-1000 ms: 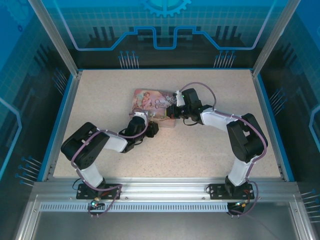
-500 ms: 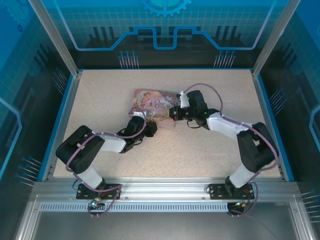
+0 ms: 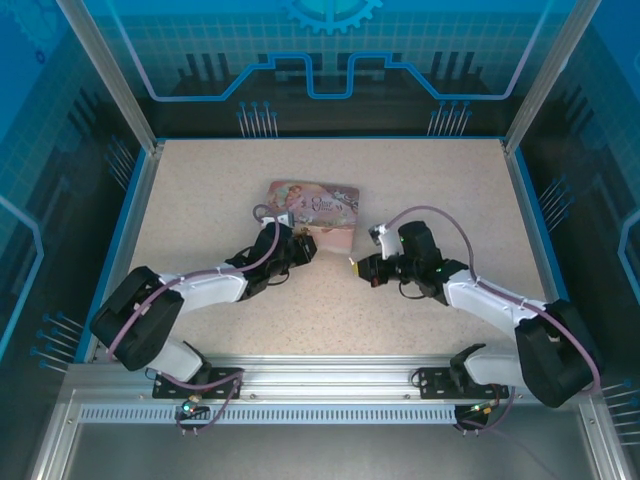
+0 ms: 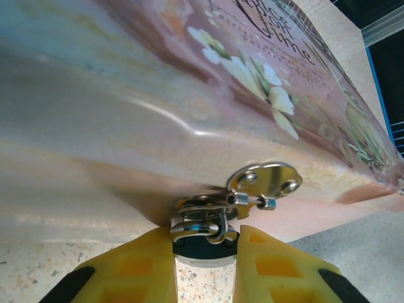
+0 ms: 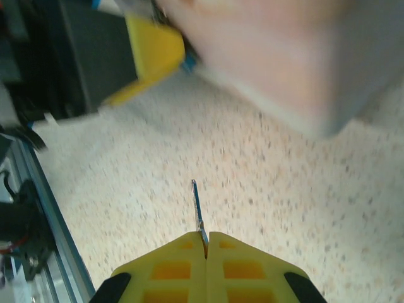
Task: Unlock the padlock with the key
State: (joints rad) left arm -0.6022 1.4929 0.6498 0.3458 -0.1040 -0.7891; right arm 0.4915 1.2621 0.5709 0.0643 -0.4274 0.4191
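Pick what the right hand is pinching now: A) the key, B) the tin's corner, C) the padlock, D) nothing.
A: the right wrist view shows the right hand shut on the key, a thin sliver jutting from its yellow fingers above the table; the padlock sits between the fingers of the left hand, at the tin.

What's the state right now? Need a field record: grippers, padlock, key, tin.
left gripper: shut on the padlock
padlock: at the hasp on the tin's side wall
right gripper: shut on the key
key: sticks out past the fingertips, over the table, not in the padlock
tin: pink, lying on the table
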